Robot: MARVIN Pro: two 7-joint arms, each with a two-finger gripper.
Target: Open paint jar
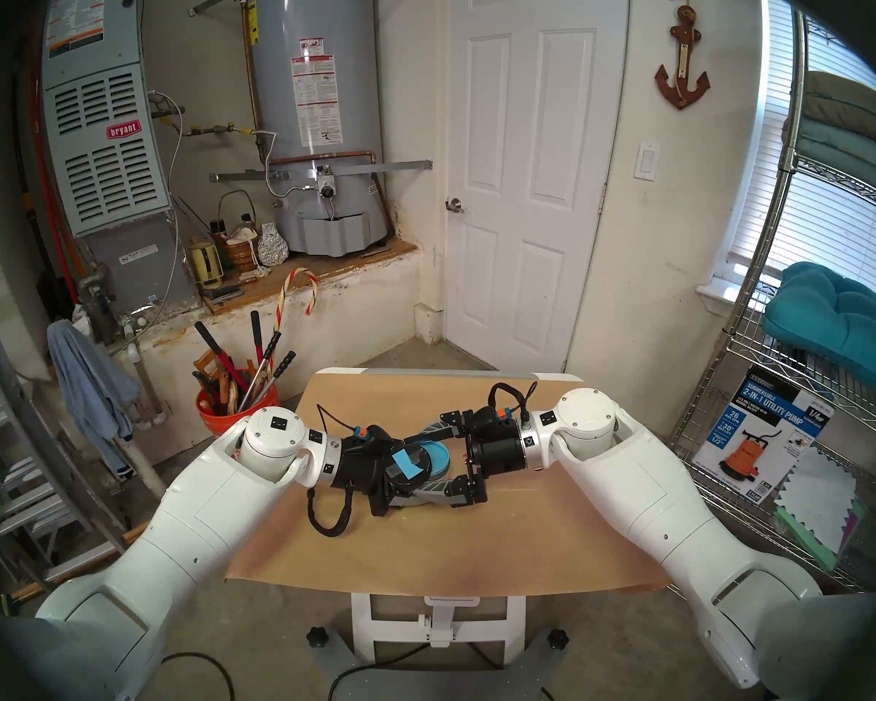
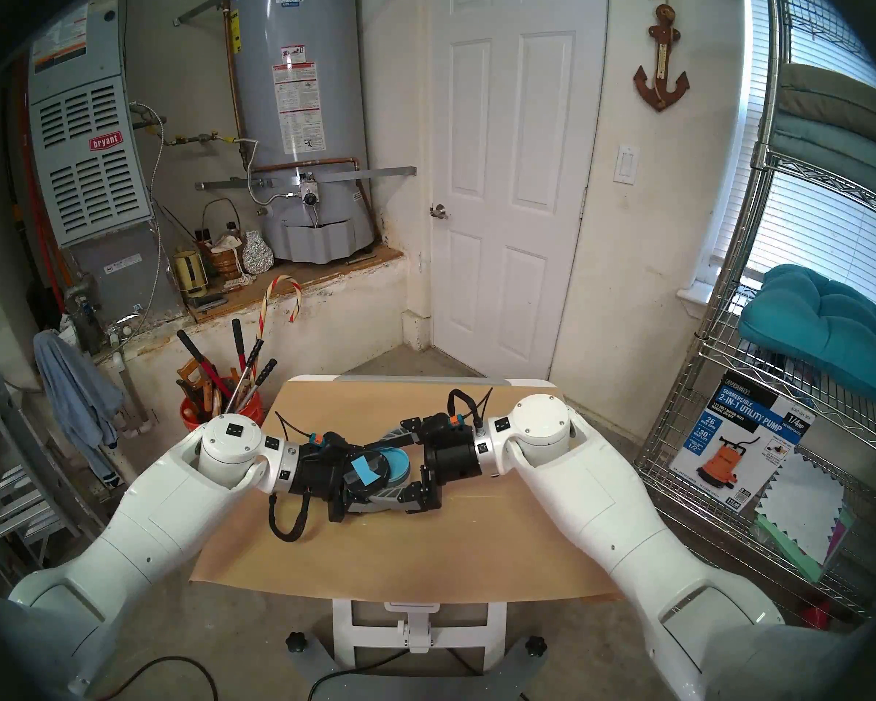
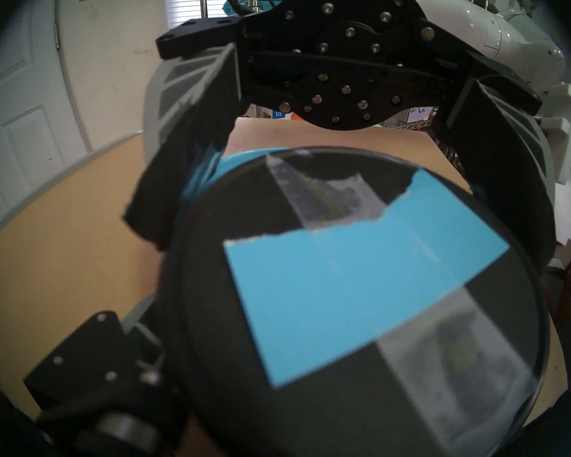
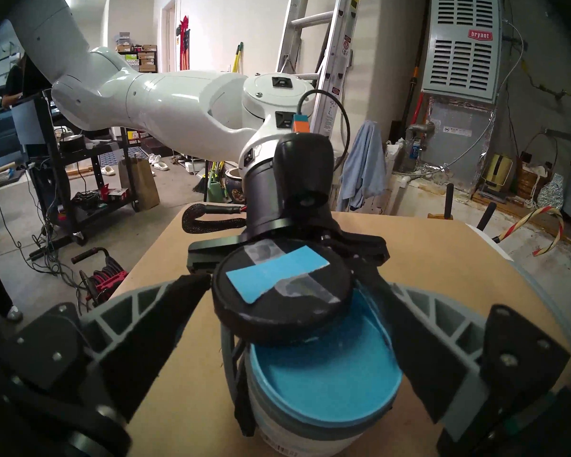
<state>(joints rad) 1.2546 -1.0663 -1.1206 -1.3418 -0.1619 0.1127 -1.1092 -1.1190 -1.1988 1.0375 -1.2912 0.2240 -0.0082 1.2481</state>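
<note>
Right wrist view: lid (image 4: 282,289) off, lying loose partly over paint jar (image 4: 327,390).
Left gripper (image 1: 400,462) clamps jar; right gripper (image 4: 314,364) fingers (image 4: 419,341) open at jar sides.

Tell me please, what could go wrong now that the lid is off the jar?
1. The lid, lying loose against the left gripper, hangs partly over the open paint jar; paint under it may drip onto the brown paper.
2. The right gripper flanks the jar, but does not grip it, so a bump could tip it.
</note>
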